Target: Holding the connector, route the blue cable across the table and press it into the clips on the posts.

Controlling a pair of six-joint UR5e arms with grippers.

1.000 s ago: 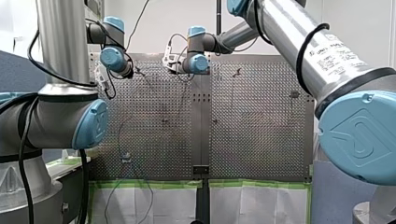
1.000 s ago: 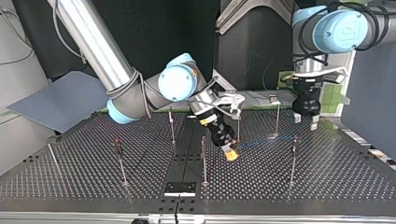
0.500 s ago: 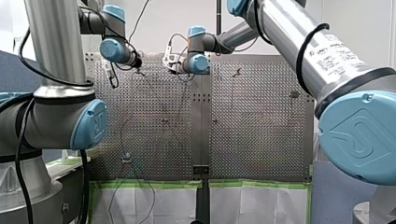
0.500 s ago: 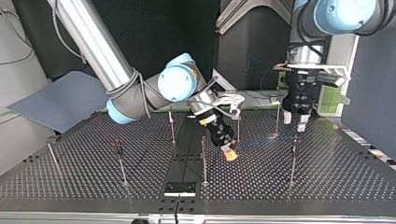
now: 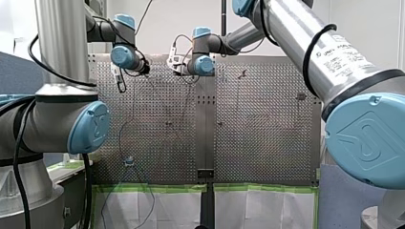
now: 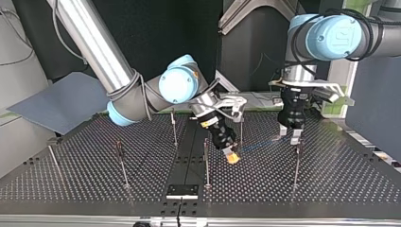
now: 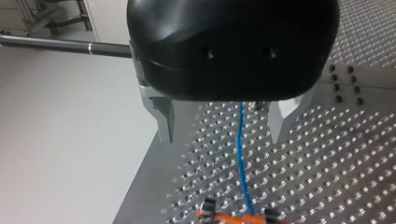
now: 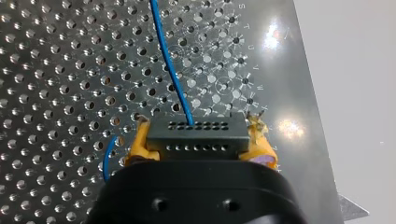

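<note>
Top view: blue cable (image 6: 262,143) runs near-level at centre right, from right end effector (image 6: 231,157) towards left end effector (image 6: 294,137).
Left wrist view: left end effector spread wide; cable passes lengthwise between its fingers, touching neither.
Right wrist view: connector (image 8: 196,128) lies crosswise, clamped between yellow pads; cable leads ahead over bench (image 8: 70,70).

I get bright, even light over the silver perforated metal table (image 5: 258,124) in the front view, with a glowing white wall (image 5: 160,33) behind it. The top view's backdrop is dark, and my right arm's polished silver tube (image 6: 92,40) carries a long white highlight. In the right wrist view, two hard glare spots burn on the table, and the thin blue cable (image 8: 170,70) stands out vividly against the shine.
</note>
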